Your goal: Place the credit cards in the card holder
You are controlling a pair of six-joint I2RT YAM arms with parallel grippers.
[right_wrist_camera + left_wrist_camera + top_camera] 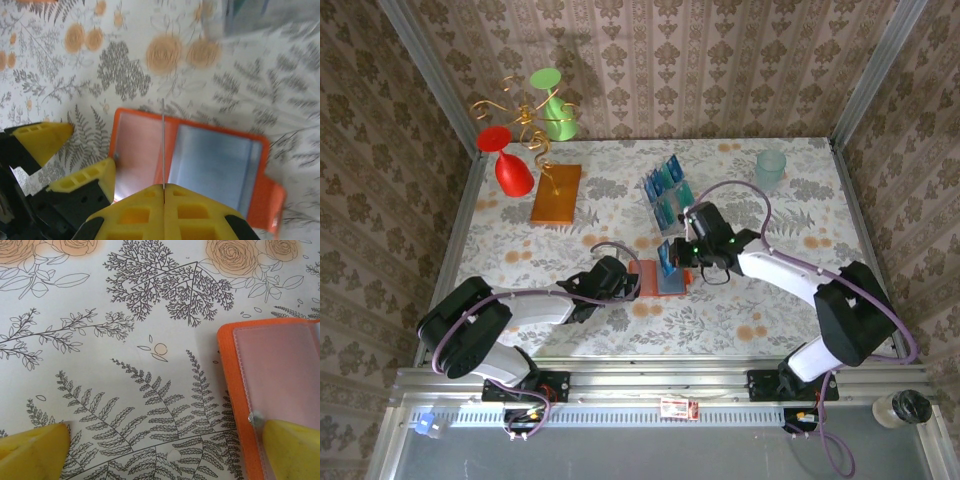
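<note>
Logging top external: found card holder open flat on flowered tablecloth; right gripper just above it, clamped on one blue credit card held upright over its middle; left gripper at its left edge. Left wrist: spread wide, one fingertip resting on card holder's clear pocket, other off it on tablecloth. Right wrist: credit card seen edge-on over card holder's fold, pinched tight.

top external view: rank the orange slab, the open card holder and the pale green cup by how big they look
1. orange-brown slab, clearly largest.
2. card holder, though a held credit card covers part of it.
3. pale green cup.
</note>
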